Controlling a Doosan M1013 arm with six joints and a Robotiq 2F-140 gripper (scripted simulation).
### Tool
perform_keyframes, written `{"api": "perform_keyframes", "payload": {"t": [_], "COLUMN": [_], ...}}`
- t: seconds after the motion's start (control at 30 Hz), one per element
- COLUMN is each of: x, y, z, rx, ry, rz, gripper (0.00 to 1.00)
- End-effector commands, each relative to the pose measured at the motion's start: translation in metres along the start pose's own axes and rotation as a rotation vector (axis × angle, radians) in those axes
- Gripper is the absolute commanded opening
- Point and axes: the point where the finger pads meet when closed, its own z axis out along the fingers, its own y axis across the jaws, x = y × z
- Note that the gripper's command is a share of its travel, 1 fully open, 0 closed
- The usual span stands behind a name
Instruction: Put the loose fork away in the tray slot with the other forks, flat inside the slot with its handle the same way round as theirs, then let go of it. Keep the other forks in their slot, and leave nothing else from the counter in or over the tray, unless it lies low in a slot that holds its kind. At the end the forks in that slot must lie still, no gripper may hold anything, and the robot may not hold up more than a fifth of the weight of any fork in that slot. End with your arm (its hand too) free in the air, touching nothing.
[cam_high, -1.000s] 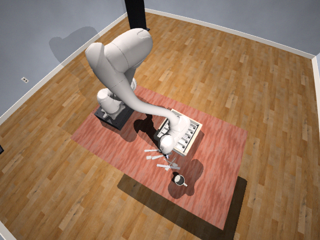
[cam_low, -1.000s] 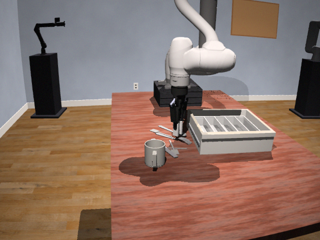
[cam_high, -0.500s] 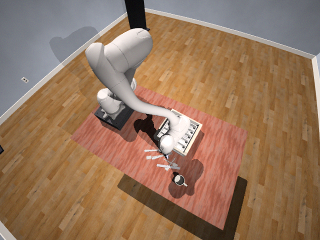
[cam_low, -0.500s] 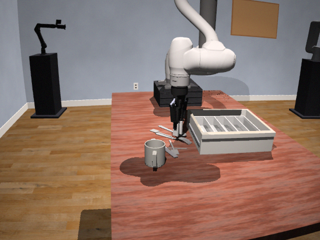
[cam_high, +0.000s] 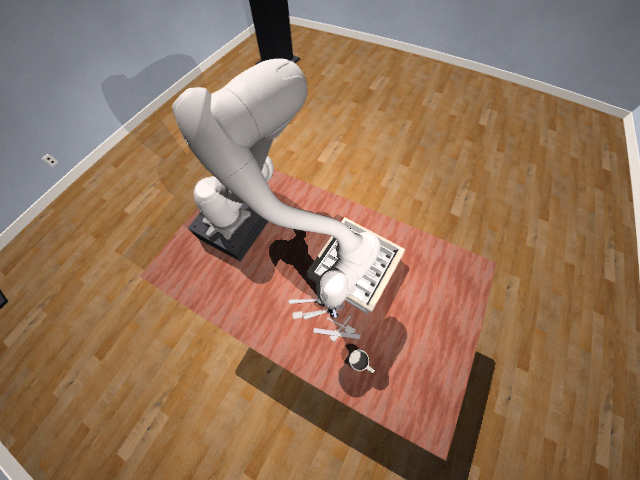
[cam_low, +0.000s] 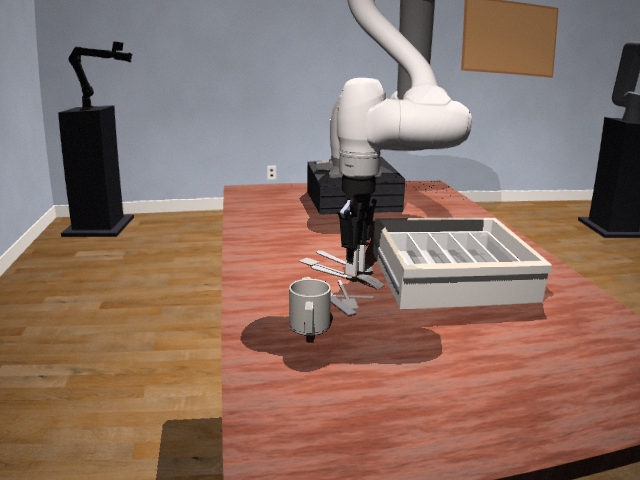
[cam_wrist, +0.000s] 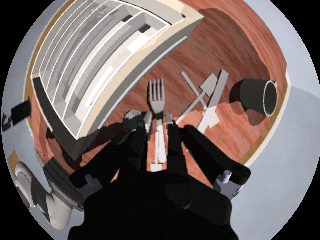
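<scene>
- Currently the loose fork (cam_high: 314, 314) (cam_low: 370, 280) (cam_wrist: 156, 95) lies outside the tray on the red worktop (cam_high: 434, 320) (cam_low: 465, 372) (cam_wrist: 220, 45), near the tray's side, its tines reaching out past the fingers in the wrist view.
- The gripper (cam_high: 333, 312) (cam_low: 356, 266) (cam_wrist: 158, 117) points down over the fork, low at the worktop, its fingers set narrow, one on each side of the fork but not clamped on it.
- A small square-ended piece (cam_high: 297, 315) (cam_low: 309, 261) (cam_wrist: 156, 167) shows by the handle end of the fork.
- Beside one finger in the wrist view is a rounded grey piece (cam_wrist: 133, 120), partly hidden.
- The tray (cam_high: 388, 279) (cam_low: 475, 266) (cam_wrist: 150, 47) stands near the gripper, split by thin white dividers into long slots; some hold pieces, too small to name surely.
- On the other side of the fork from the tray, several flat utensils (cam_high: 336, 333) (cam_low: 342, 304) (cam_wrist: 214, 100) lie crossed over one another.
- Beyond them the grey mug (cam_high: 358, 360) (cam_low: 309, 310) (cam_wrist: 257, 96) stands upright, apart from the tray.
</scene>
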Motion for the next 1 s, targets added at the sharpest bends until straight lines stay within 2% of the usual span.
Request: {"api": "perform_keyframes", "payload": {"t": [0.0,0.53,0.97], "x": [0.000,0.000,0.000], "y": [0.000,0.000,0.000], "z": [0.004,0.017,0.019], "rx": [0.000,0.000,0.000], "ry": [0.000,0.000,0.000], "rz": [0.000,0.000,0.000], "gripper": [0.17,0.17,0.17]}}
